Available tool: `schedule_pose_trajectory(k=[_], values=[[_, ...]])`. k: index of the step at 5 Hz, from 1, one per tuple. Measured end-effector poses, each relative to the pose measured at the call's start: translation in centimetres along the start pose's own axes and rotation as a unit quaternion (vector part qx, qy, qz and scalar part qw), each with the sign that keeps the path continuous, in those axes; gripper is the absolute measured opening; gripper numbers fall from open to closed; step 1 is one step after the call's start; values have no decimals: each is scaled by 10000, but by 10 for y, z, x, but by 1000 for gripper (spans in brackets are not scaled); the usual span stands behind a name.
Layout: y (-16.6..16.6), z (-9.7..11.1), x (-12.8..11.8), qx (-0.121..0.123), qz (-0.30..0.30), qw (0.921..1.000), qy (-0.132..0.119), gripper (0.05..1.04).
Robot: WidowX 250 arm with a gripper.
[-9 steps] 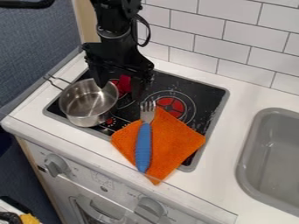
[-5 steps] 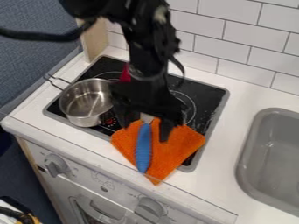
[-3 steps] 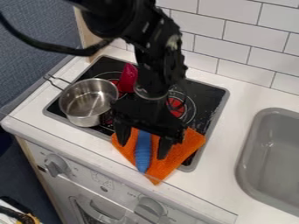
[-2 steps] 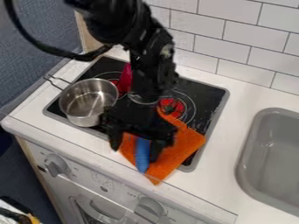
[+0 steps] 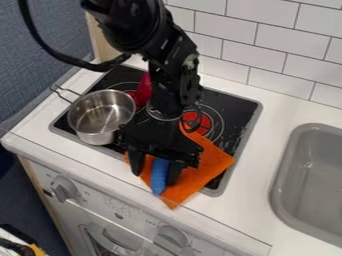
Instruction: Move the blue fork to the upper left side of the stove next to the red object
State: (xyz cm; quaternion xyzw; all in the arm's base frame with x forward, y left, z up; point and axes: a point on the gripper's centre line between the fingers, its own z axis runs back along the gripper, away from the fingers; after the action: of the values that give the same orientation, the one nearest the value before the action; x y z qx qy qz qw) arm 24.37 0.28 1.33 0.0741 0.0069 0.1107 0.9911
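Observation:
The black gripper (image 5: 154, 178) is low over the front of the stove, open, with one finger on each side of the blue fork handle (image 5: 159, 176). One finger is against the handle; a narrow strip of orange separates the other from it. Beneath the handle lies an orange cloth (image 5: 207, 162). The fork's metal tines are hidden under the gripper body. Toward the back left of the stove (image 5: 230, 107), a red object (image 5: 144, 90) is partly covered by the arm.
A metal pot (image 5: 100, 117) stands on the stove's left part, close beside the gripper, its wire handle pointing to the back left. The grey sink (image 5: 310, 175) is at the right. White wall tiles (image 5: 267, 55) rise behind the counter.
From the back of the stove, the gripper has come forward and down around the fork handle. The handle and the cloth's front corner have shifted slightly to the left.

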Motion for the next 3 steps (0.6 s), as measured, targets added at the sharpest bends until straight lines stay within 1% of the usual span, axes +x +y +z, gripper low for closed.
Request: schedule_pose_trajectory(k=[1,3], values=[[0,1,0,3,-19,10000,-11,421],[-1,4,0,-42,-56,10000,-48,409]])
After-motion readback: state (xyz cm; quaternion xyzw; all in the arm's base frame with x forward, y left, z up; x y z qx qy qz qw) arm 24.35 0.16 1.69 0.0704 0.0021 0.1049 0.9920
